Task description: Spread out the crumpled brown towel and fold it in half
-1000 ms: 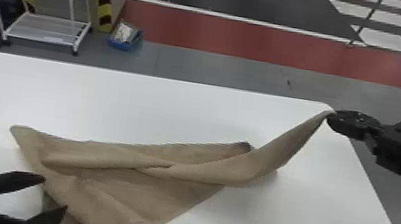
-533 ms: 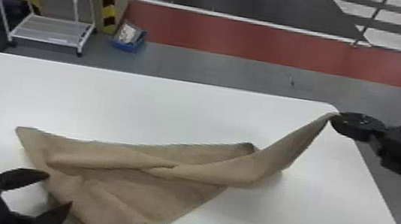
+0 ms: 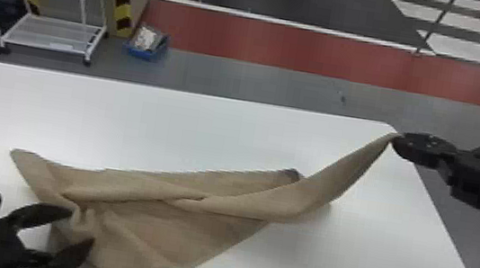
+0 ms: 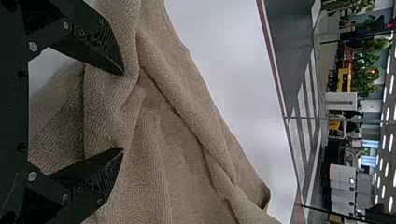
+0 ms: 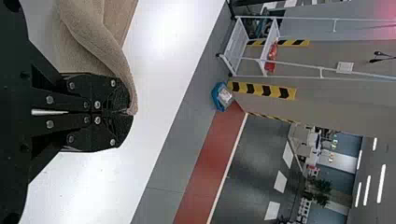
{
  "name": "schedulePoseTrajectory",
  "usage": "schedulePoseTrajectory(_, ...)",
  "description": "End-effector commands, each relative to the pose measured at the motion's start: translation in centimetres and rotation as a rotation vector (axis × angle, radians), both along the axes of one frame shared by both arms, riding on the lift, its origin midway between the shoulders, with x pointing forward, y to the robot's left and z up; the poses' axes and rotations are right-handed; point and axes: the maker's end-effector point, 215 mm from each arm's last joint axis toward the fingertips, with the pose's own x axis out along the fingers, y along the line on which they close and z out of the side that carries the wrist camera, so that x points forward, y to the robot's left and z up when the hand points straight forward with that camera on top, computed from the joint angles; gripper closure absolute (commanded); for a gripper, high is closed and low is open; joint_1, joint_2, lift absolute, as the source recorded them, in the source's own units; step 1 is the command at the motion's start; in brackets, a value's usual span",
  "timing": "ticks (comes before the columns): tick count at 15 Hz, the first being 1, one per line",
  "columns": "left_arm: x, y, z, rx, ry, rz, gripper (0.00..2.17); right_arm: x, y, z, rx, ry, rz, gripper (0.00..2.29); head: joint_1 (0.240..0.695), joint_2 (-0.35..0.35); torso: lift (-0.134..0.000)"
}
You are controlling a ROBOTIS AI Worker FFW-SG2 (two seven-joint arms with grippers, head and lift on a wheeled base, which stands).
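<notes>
- Step: spreading, my read; no half fold made yet.
- Towel (image 3: pixel 200 239) is mid-table, slightly toward 7 o'clock on the table (image 3: pixel 208 126), creased and rolled over itself along its 9-to-3 line.
- Right gripper (image 5: pixel 126 113) is clamped on a towel corner, raised off the surface at the towel's 2 o'clock.
- Left gripper (image 3: pixel 82 227) is wide, fingers by the bunched part at 8 o'clock; can't tell if they touch cloth.
- Next, I'd say: left closes on the edge at 8, both pull apart, open that roll, lay flat. Fold only after that.
</notes>
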Motion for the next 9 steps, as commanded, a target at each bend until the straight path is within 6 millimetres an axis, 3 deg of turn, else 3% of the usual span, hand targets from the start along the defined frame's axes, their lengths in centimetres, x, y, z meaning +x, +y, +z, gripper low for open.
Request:
schedulePoseTrajectory(1,0.0,0.0,-0.2,0.018,0.004,-0.006,0.78,0.0,-0.2,0.0,-0.001,0.000,-0.003,1.29,0.695,-0.134,-0.124)
schedulePoseTrajectory(2,0.0,-0.1,0.0,0.015,0.001,-0.009,1.12,0.1,-0.2,0.2,0.003,-0.004,-0.004,1.29,0.695,-0.135,-0.124)
schedulePoseTrajectory(4,0.3,0.1,0.5,0.014,-0.012,0.008,2.08,0.1,-0.2,0.0,0.004,-0.001,-0.003,1.29,0.695,-0.138,-0.124)
schedulePoseTrajectory(6,0.4,0.8,1.2,0.012,-0.014,0.024,2.09,0.1,-0.2,-0.2,0.007,0.005,-0.003,1.29,0.695,-0.136,-0.124)
schedulePoseTrajectory(9,1.3,2.1,4.0,0.029,-0.069,0.049,2.09,0.1,-0.3,-0.3,0.008,0.005,-0.003,1.29,0.695,-0.126,-0.124)
